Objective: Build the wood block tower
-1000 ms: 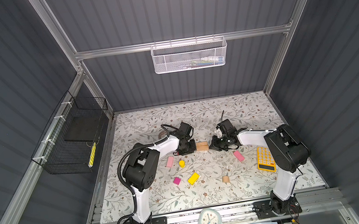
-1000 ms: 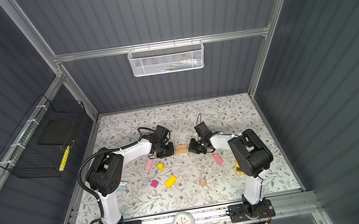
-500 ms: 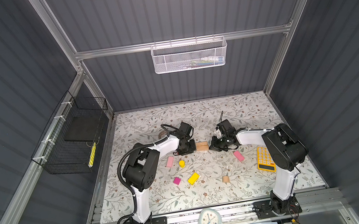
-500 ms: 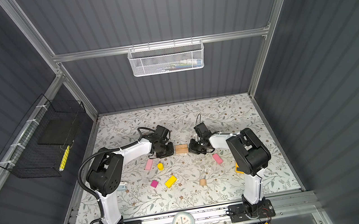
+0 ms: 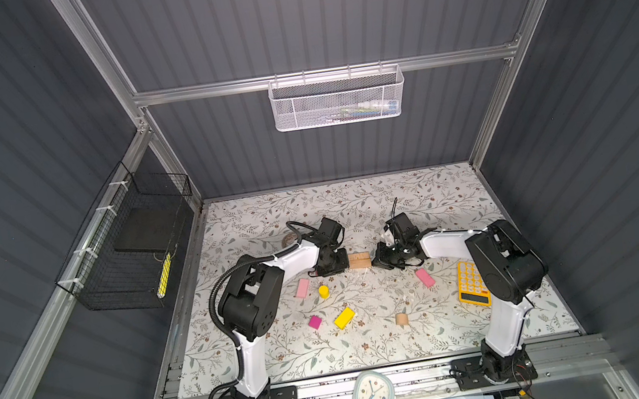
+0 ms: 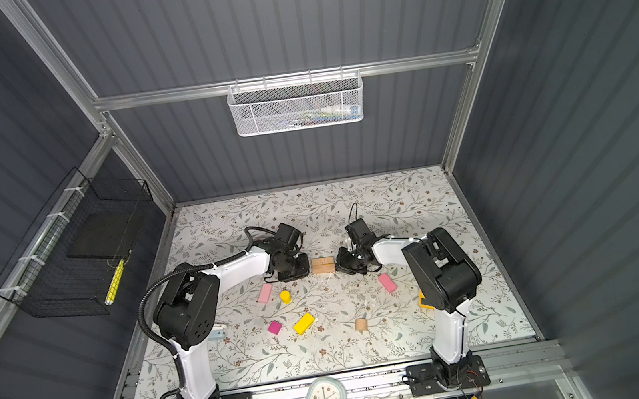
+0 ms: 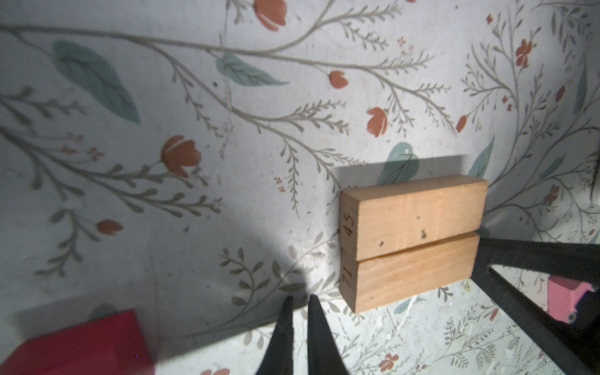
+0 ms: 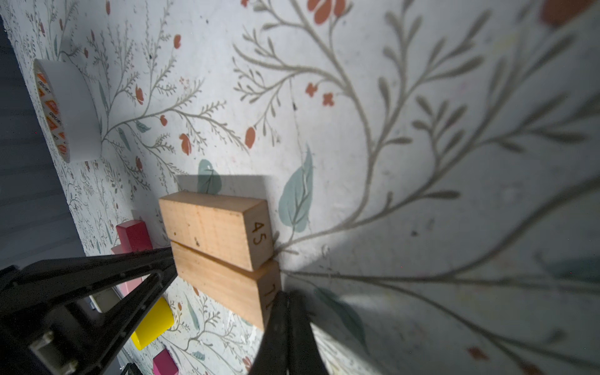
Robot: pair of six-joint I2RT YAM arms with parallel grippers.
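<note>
Two tan bars (image 5: 359,260) (image 6: 323,265) lie flat side by side at mid-table, long sides touching. My left gripper (image 5: 345,264) (image 7: 300,297) is shut and holds nothing, its tips at the bars' left end. At the opposite end my right gripper (image 5: 376,262) (image 8: 286,293) is shut and empty too, its tips against the nearer bar's end. Loose wood blocks lie nearer the front: a pink bar (image 5: 302,288), a yellow cylinder (image 5: 323,291), a magenta cube (image 5: 315,322), a yellow bar (image 5: 344,317), a tan cylinder (image 5: 401,319) and another pink bar (image 5: 424,277). No tower stands.
A yellow-orange calculator (image 5: 472,284) lies at the right, by the right arm. A tape roll (image 8: 65,110) sits behind the left arm. A white stapler (image 6: 216,332) lies by the left arm's base. A magenta block (image 7: 78,344) is close beside my left gripper.
The right arm has edged slightly down by the bars. The bars and the left arm have not moved.
</note>
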